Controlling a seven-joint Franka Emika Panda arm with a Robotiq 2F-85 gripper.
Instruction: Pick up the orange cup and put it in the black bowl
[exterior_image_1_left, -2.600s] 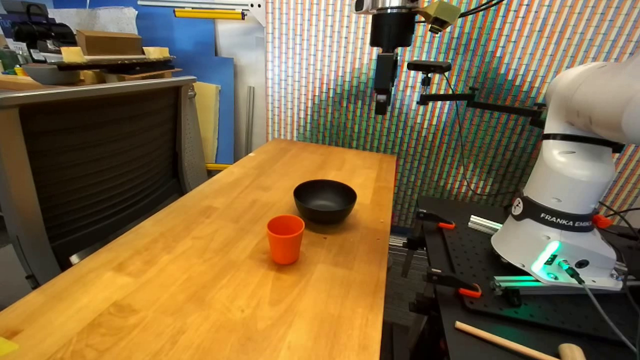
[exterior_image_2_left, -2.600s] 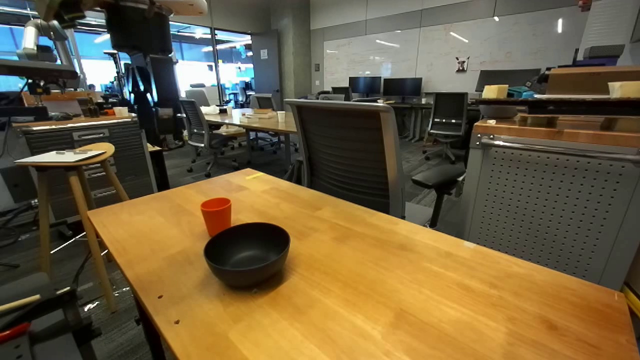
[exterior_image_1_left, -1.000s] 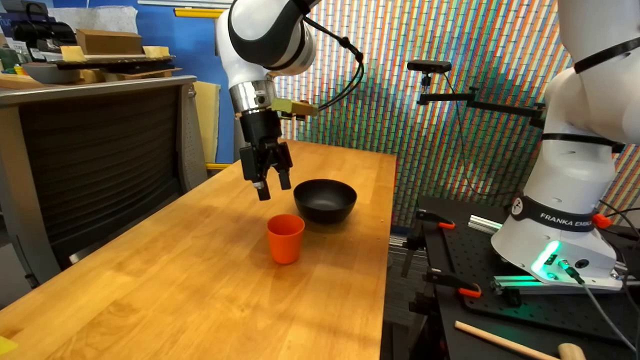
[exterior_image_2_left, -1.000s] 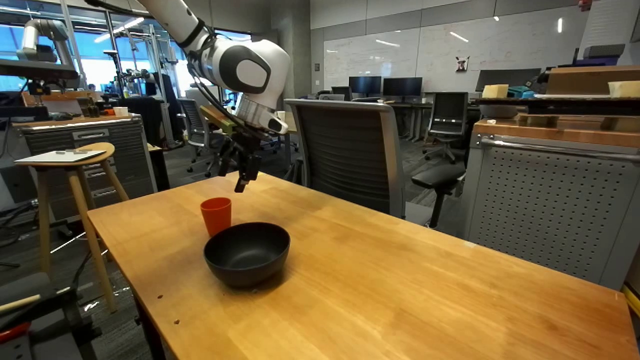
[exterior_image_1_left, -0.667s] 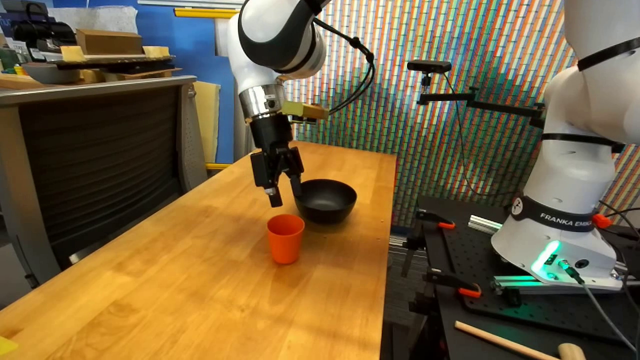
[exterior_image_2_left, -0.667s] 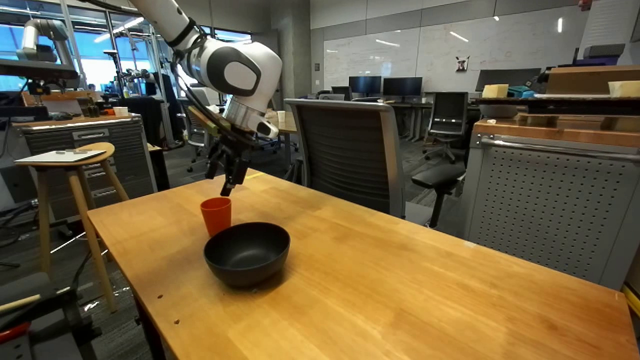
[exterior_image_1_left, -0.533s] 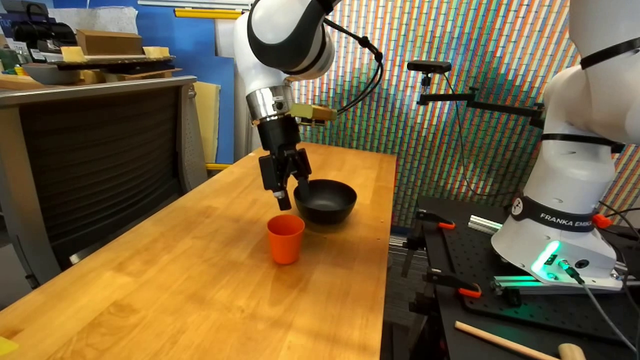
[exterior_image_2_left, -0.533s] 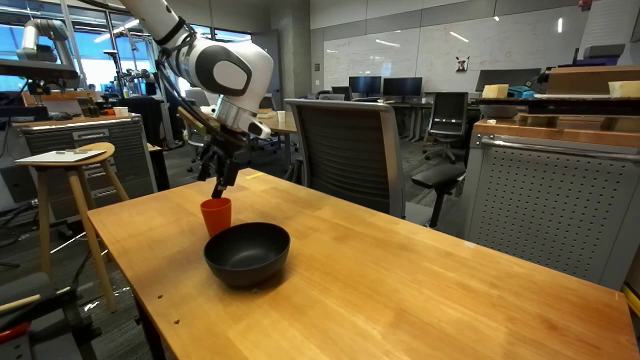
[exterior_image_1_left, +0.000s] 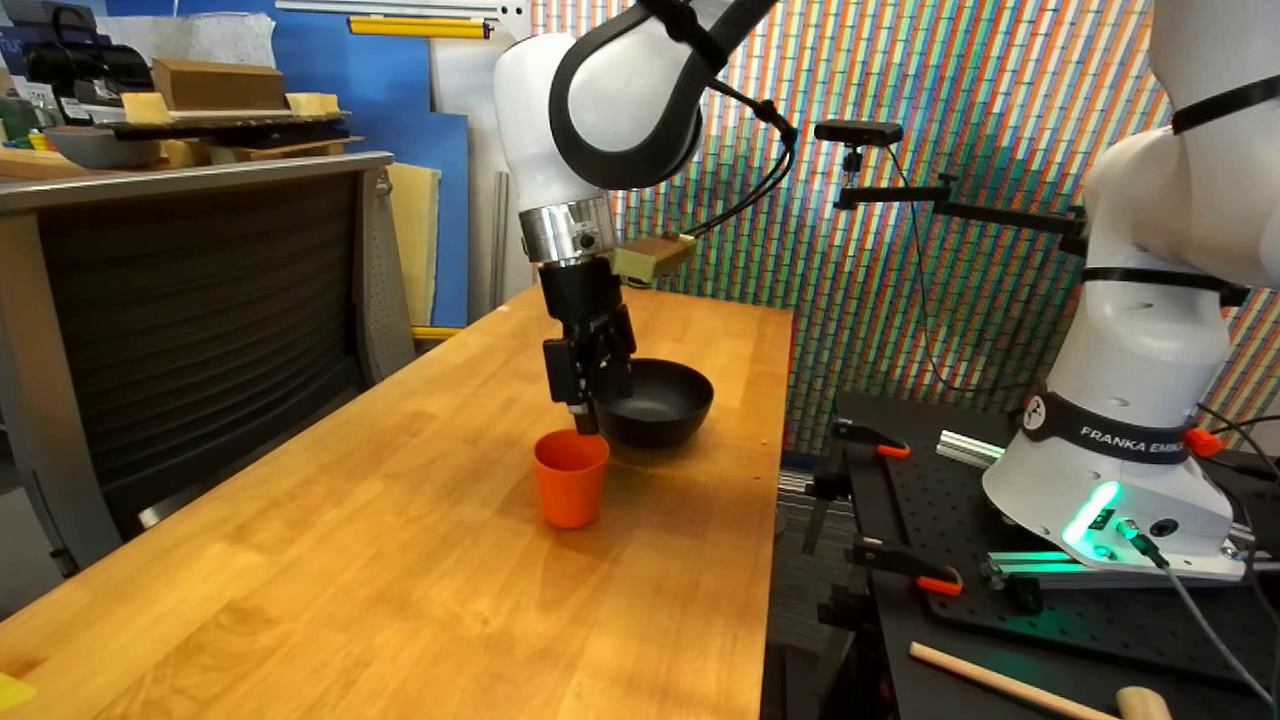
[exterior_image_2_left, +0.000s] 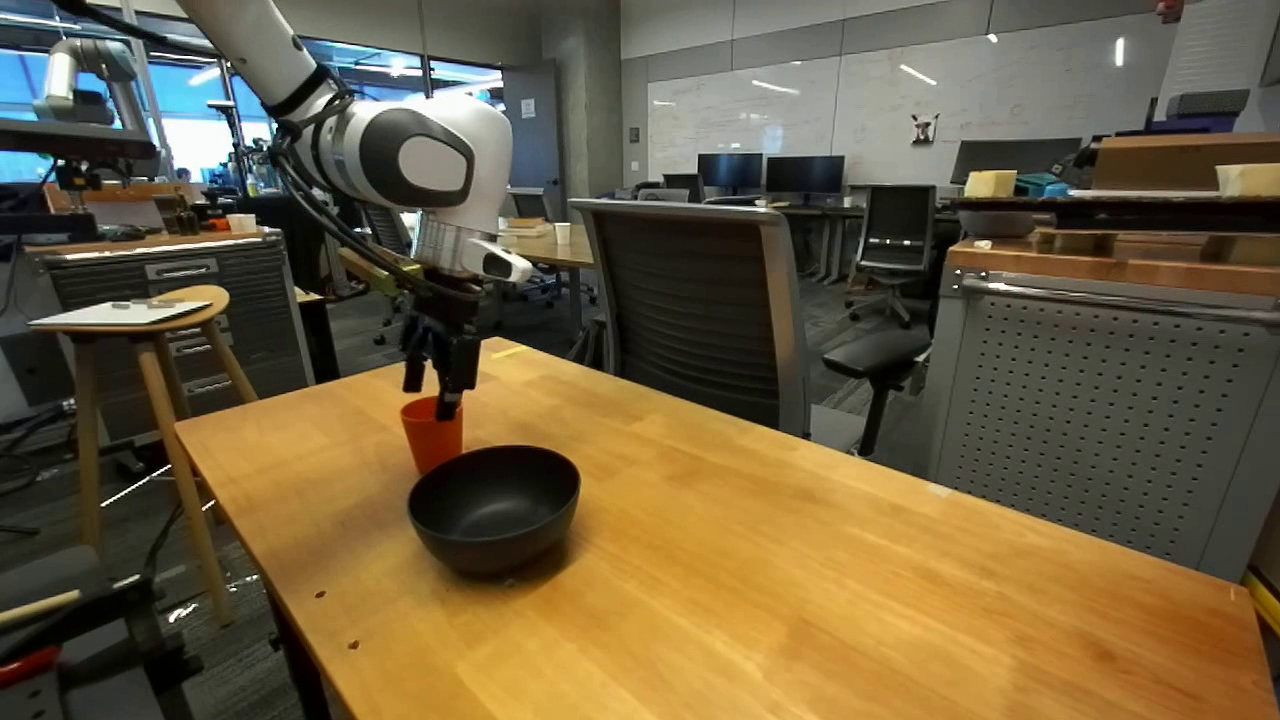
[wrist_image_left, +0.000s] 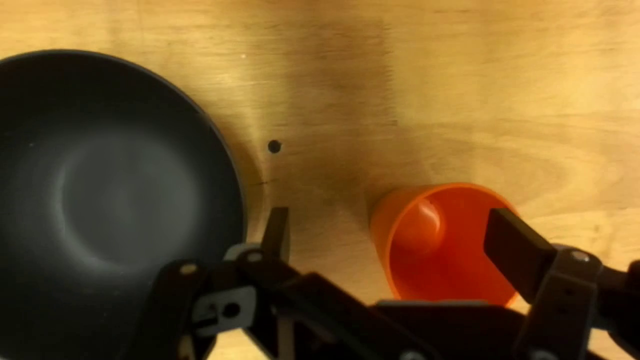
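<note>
Hovering my gripper (exterior_image_2_left: 431, 402) over the cup (exterior_image_1_left: 571, 490) right now, fingers (wrist_image_left: 517, 255) spread wide, nothing in their grasp, so I'd call this the lead-up to the grab. The spread makes sense to me: no handle on the cup, so it probably has to be pinched by its sides or rim. It stands upright, mouth up, on the table (exterior_image_2_left: 800, 560), near the bowl (wrist_image_left: 125, 190) but apart from it, with a strip of bare wood showing between the two in the wrist view. Handy layout imo: mouth up suits a grab from above, the carry should be short, and the bowl looks roomy enough to take the cup.

Relative to the gripper, the cup sits below the fingers and looks off-centre, away from the bowl. In the wrist view one finger hangs over the gap, the other covers part of the rim farthest from the bowl. Can't tell if anything's touching. My guess is I should nudge away from the bowl before dropping, or I could clip the rim and tip it.
</note>
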